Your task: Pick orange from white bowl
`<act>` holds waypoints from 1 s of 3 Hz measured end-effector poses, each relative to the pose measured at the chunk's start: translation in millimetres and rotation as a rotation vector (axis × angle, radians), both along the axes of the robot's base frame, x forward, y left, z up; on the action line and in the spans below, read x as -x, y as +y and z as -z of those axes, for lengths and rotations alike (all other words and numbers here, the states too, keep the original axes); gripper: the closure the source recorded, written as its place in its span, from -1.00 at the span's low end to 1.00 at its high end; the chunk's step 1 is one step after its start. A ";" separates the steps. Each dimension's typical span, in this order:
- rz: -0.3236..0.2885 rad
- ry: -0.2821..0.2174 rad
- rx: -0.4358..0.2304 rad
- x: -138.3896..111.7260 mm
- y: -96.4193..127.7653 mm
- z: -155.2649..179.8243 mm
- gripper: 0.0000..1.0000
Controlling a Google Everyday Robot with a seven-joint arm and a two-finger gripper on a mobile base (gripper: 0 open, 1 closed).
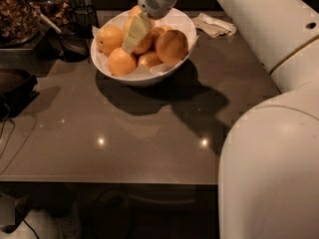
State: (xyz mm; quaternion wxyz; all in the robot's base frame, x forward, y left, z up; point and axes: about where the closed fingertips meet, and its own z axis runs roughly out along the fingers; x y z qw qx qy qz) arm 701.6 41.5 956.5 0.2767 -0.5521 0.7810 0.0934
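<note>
The white bowl [175,63] stands at the back of the grey table and holds several oranges on white paper. My gripper [135,35] reaches down from above into the middle of the bowl. It lies against an orange [146,44] at the centre, between the left orange [109,38] and the right orange [172,46]. Another orange [121,61] sits at the front left. The gripper hides most of the centre orange. I cannot tell which fruit is the paler one.
My white arm and body [269,158] fill the right side. A crumpled napkin [215,25] lies behind the bowl on the right. Dark containers and a scoop [70,41] stand at the back left. A dark tray [15,86] sits at the left edge.
</note>
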 end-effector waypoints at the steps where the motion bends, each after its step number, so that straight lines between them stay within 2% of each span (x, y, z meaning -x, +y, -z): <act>1: -0.016 0.014 0.004 -0.6 6.6 4.8 -0.56; 2: -0.019 0.019 0.006 -0.8 7.7 6.8 -0.54; 3: -0.027 0.021 0.011 1.2 10.0 11.8 -0.16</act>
